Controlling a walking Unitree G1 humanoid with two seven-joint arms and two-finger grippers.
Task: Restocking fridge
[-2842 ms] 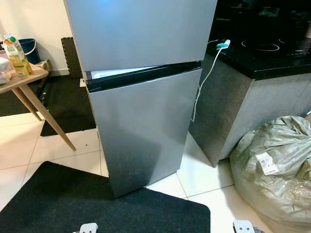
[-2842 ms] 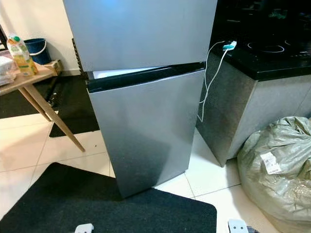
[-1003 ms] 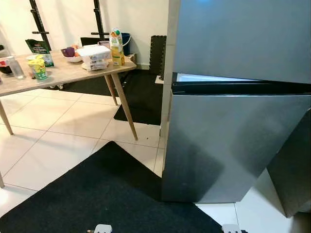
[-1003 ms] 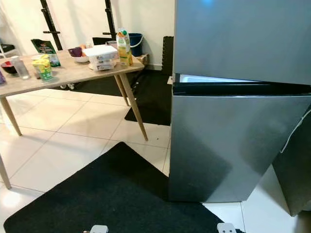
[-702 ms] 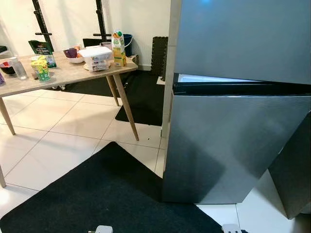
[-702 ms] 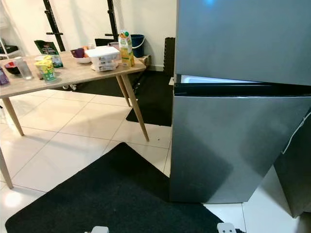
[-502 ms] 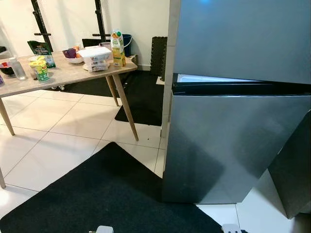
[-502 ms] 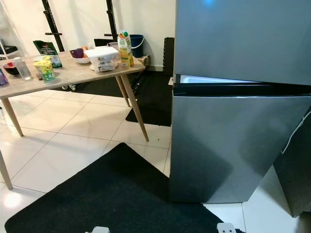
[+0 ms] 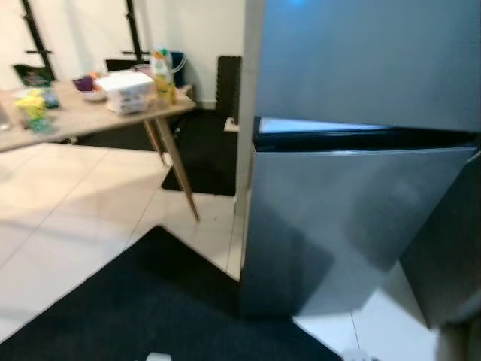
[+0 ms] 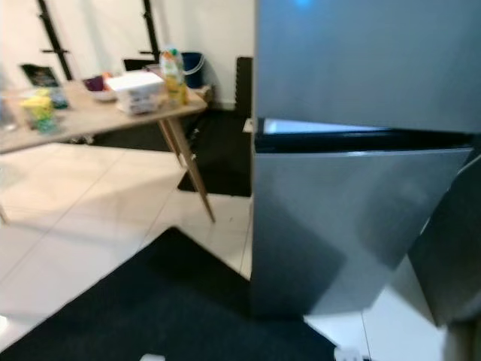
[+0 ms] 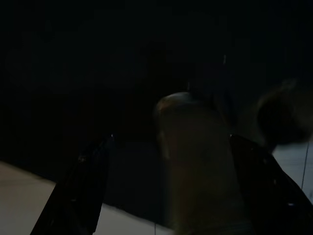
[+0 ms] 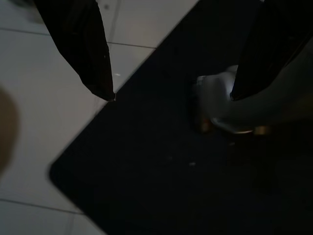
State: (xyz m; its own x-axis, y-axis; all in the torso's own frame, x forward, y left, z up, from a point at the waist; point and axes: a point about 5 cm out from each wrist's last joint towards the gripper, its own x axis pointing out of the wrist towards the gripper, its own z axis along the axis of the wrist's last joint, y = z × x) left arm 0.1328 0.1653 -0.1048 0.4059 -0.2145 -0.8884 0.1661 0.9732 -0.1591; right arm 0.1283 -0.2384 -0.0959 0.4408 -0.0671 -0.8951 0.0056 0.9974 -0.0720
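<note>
Right wrist view, right gripper (image 12: 171, 95): you see its two black fingers (image 12: 80, 46) spread wide apart with nothing between them, hanging over the black mat (image 12: 195, 166) and the white tiled floor (image 12: 44, 122).
Left gripper (image 11: 164, 181): your left wrist view is very dark; two dark fingers (image 11: 80, 191) stand well apart, and a dim rounded shape lies between them that you cannot identify. You cannot tell whether it is held.
Fridge (image 9: 353, 218): a silver two-door fridge stands at the right of your head views, blurred. Its lower door (image 9: 338, 226) is slightly ajar, with a bright strip showing along the gap under the upper door (image 9: 361, 60).
Black mat in head view (image 9: 143, 301): it lies on the near floor, reaching up to the fridge's foot.
Wooden table (image 9: 98, 116): far left, on slanted legs, well apart from the fridge.
Juice carton (image 9: 161, 75): upright near the table's right end.
White box (image 9: 126, 90): just left of the carton.
Purple bowl (image 9: 84, 83): farther left, behind the box.
Green-and-yellow cup (image 9: 32, 105): near the table's left part, blurred.
Blue bucket (image 10: 193, 68): on the floor by the far wall, behind the table.
</note>
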